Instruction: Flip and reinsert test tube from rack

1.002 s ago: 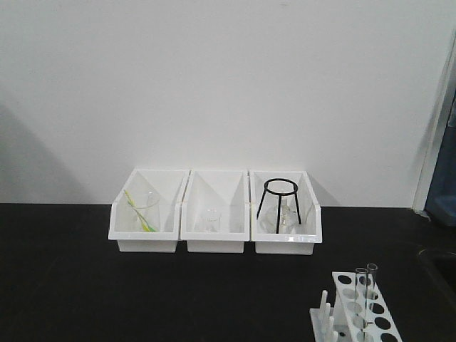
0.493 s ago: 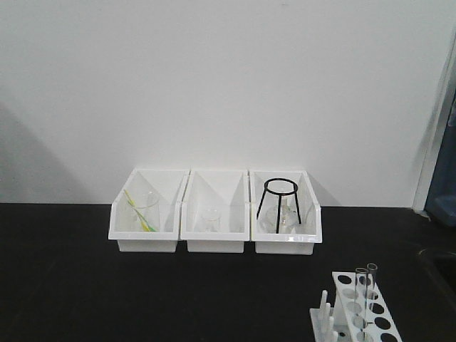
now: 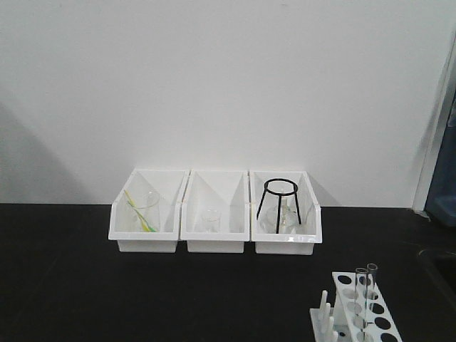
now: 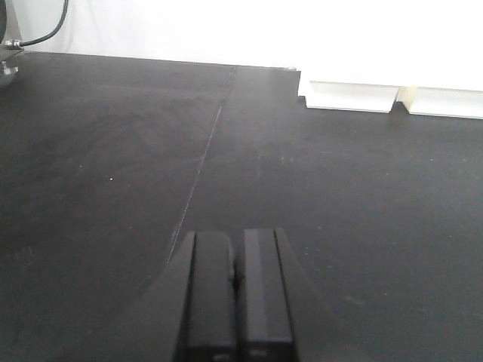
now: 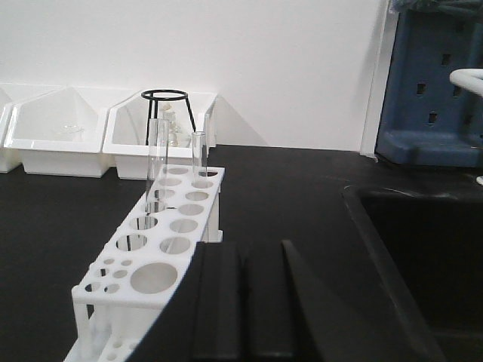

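The white rack [image 3: 370, 308] stands on the black table at the front right; it also shows in the right wrist view [image 5: 162, 245]. Two clear test tubes stand upright in it: one [image 5: 156, 162] in the left row, the other [image 5: 198, 154] in the right row further back. In the front view they rise side by side [image 3: 360, 296] [image 3: 370, 288]. My right gripper [image 5: 243, 256] is shut and empty, just right of the rack's near end. My left gripper [image 4: 237, 245] is shut and empty over bare table, far from the rack.
Three white open-fronted bins [image 3: 214, 231] stand along the back wall, holding a beaker with a yellow-green stick [image 3: 142, 210], a small glass, and a black tripod [image 3: 279, 203] over a flask. A dark sink basin [image 5: 423, 256] lies right of the rack; a blue object [image 5: 434, 83] stands behind it.
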Available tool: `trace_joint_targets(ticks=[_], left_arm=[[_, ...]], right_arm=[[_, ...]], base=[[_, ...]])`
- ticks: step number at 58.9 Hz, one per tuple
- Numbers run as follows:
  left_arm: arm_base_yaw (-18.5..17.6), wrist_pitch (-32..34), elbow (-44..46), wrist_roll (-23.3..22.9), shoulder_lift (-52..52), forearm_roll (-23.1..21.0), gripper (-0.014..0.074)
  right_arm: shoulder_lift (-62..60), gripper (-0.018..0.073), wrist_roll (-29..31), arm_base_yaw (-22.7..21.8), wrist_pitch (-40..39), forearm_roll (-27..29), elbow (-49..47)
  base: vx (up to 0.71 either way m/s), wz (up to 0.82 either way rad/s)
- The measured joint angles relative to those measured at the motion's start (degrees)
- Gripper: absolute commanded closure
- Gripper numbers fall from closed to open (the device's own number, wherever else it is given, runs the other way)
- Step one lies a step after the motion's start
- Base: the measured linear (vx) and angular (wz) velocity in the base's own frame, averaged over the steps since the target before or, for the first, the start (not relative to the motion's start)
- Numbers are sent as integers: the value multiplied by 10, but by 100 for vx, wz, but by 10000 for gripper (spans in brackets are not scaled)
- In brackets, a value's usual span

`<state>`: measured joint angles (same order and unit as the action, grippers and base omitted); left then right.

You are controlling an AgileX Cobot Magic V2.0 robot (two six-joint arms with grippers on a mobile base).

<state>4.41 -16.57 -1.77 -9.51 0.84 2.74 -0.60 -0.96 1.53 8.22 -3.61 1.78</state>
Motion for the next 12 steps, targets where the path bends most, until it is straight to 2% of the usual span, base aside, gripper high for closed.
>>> trace_joint_targets(ticks=[12], left_arm=[[0,0,0,0,0,0,603]], right_arm=[[0,571,0,0,0,0,0]], base=[[0,0]])
